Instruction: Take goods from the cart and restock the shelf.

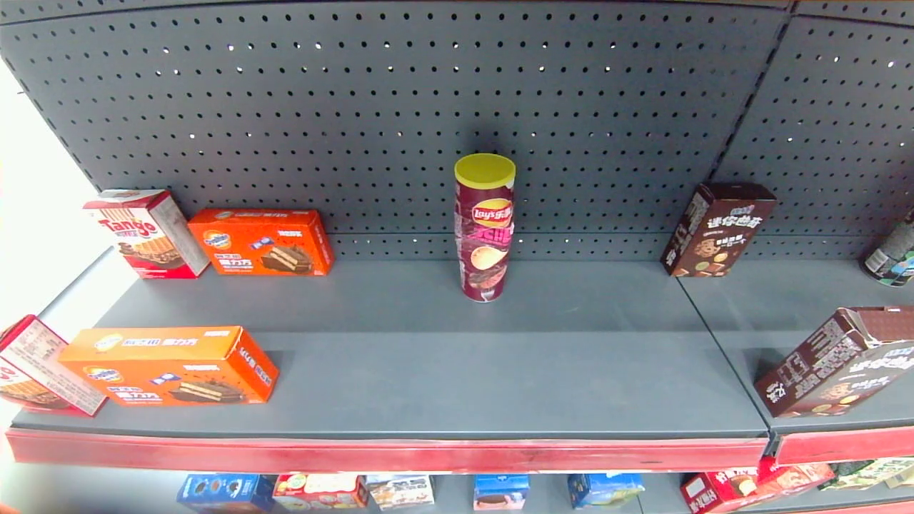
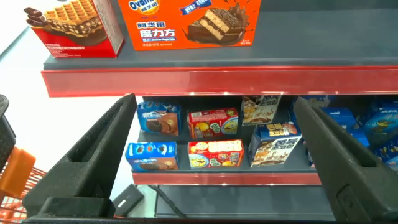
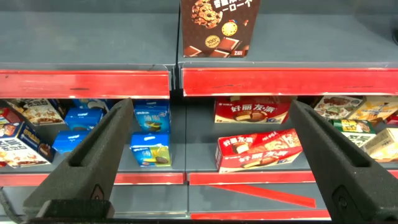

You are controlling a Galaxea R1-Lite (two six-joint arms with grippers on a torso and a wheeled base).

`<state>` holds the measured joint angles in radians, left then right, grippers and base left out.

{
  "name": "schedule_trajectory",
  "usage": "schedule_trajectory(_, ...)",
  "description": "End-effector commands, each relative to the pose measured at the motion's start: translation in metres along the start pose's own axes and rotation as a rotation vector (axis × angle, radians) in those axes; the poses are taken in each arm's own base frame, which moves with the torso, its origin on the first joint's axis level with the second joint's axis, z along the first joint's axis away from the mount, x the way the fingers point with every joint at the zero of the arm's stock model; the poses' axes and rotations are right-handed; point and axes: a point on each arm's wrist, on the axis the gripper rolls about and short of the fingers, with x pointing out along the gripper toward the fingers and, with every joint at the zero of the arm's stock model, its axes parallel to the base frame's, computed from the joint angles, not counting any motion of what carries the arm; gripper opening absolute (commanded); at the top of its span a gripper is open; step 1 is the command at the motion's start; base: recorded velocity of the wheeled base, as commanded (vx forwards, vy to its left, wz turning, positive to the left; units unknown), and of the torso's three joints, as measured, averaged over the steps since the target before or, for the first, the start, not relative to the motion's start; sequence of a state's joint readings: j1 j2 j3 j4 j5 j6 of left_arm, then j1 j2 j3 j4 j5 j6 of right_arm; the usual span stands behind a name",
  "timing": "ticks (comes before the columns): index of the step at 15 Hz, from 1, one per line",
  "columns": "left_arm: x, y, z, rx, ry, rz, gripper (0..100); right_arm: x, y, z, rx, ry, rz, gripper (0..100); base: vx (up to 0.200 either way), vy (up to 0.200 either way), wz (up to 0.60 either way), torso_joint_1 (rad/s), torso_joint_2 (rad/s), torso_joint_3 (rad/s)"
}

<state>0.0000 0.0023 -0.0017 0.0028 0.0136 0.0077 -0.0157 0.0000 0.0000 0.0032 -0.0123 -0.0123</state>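
Upper shelf: a can stands upright near the pegboard at the middle. It is well apart from the rear wafer box and rear orange box at the left back, the front wafer box just beside the front orange box at the left front, and the rear brown box and front brown box at the right. The left gripper has its fingers spread wide with nothing between them and faces the lower shelf of small boxes. The right gripper is likewise spread and empty, below the shelf's red edge.
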Motion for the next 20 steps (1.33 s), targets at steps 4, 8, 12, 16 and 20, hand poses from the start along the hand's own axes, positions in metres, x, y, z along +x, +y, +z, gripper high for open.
schedule_trajectory(4,0.0001,0.0000,-0.0001,0.000,0.001,0.000,100,0.0000,-0.0001,0.0000,0.000,0.000,-0.004,100,0.000,0.000,0.60,0.000,0.00,0.004)
schedule_trajectory(8,0.0001,0.0000,-0.0001,0.000,0.001,0.002,100,0.0000,-0.0001,0.0000,0.000,0.000,-0.004,100,0.000,0.000,0.60,0.006,0.01,0.002)
schedule_trajectory(12,0.0001,0.0000,-0.0001,0.000,0.001,0.002,100,0.0000,-0.0001,0.0000,0.000,0.000,-0.004,100,0.000,0.000,0.60,0.004,0.00,0.006)
schedule_trajectory(16,0.0001,0.0000,-0.0001,0.000,0.001,0.000,100,0.0000,-0.0001,0.0000,0.002,0.000,-0.007,100,0.000,0.000,0.30,0.001,0.00,0.001)
schedule_trajectory(20,0.0002,-0.0001,-0.0005,0.011,0.003,-0.003,100,0.0000,-0.0001,0.0000,0.000,0.000,-0.006,100,0.000,0.000,0.00,0.000,0.00,0.000)
